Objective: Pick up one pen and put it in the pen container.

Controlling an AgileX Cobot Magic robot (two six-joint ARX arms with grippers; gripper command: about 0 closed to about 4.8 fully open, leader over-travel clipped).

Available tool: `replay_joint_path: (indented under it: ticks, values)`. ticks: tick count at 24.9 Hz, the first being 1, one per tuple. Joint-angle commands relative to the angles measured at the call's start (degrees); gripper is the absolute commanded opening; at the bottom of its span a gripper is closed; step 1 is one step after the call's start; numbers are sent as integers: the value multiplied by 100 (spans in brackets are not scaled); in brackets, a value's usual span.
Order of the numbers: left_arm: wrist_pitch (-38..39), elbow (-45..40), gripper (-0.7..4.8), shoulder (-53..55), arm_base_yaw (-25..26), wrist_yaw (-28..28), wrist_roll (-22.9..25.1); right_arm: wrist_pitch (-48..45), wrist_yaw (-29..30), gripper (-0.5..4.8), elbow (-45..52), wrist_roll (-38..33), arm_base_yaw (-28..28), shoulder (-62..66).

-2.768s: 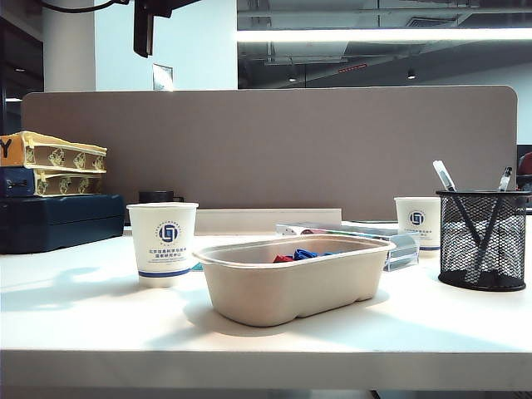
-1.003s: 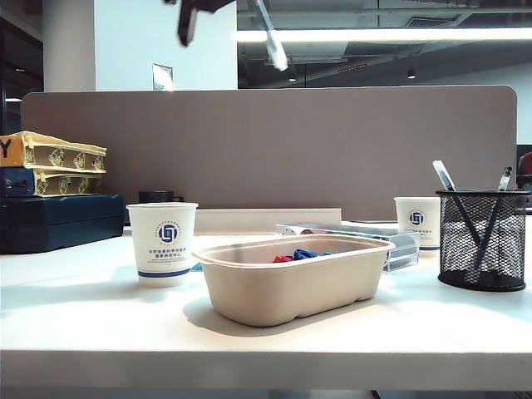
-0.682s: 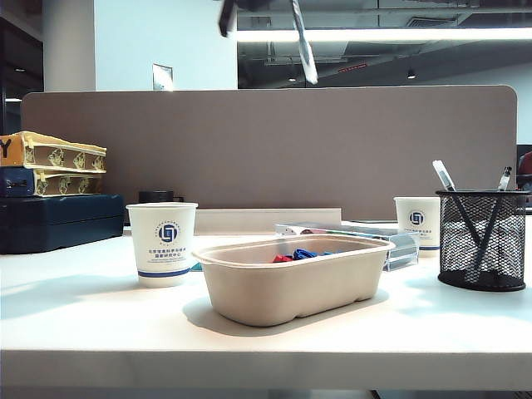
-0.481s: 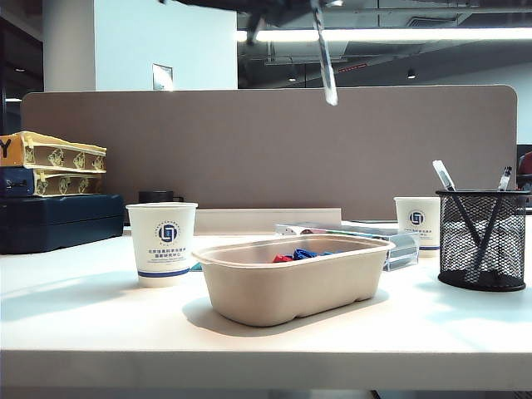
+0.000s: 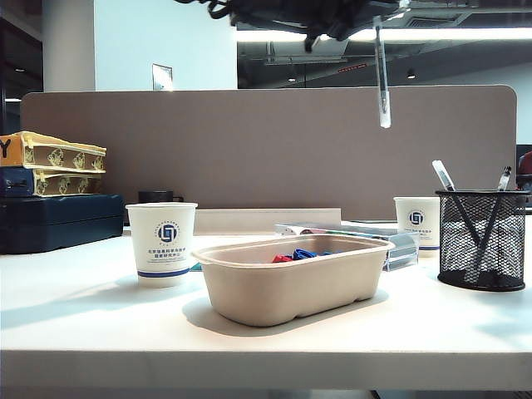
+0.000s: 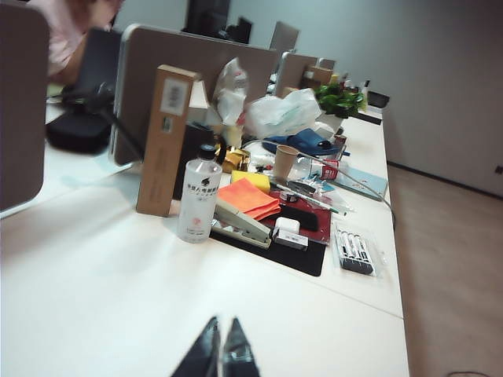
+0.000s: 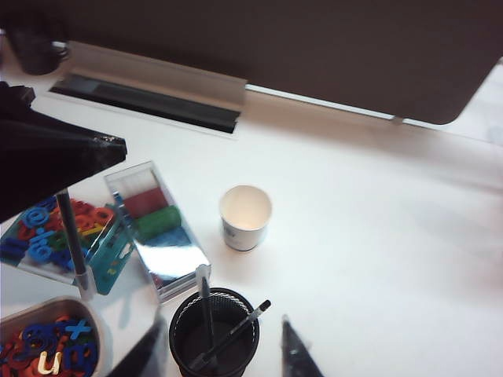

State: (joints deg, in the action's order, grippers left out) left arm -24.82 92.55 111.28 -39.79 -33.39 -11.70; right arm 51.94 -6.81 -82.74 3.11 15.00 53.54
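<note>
In left pincer [image 6: 219,351], pen [image 5: 381,73] vertical, tip down

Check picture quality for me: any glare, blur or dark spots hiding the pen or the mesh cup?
Exterior view: ceiling strip light glares behind the left gripper, a dark silhouette; the pen hanging from it is sharp. Right wrist view: the black mesh pen container reads clearly, the clear box shows glare. Left wrist view: soft, distant clutter blurred.

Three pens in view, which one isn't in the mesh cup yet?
The pen hanging upright from the shut left gripper, high above the table. The other two already stand tilted in the pen container.
</note>
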Motion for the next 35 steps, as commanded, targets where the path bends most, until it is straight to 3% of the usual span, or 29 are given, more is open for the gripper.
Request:
replay_joint_path:
  ticks: [1, 9, 20, 26, 35]
  values:
    - [-94, 319, -6, 208, -42, 70, 197, 94, -122, 180, -35, 20, 2, -162]
    - [-118, 964, -6, 870, -236, 146, 229, 485, -127, 180, -33, 17, 4, -367]
    - [-857, 986, -6, 1287, -573, 391, 468, 671, -122, 179, -31, -9, 7, -365]
    - [-874, 988, -6, 1440, -614, 428, 721, 785, -120, 179, -31, -11, 9, -422]
    - [-1099, 1008, -6, 1714, -697, 520, 693, 907, -120, 179, -33, -11, 11, -501]
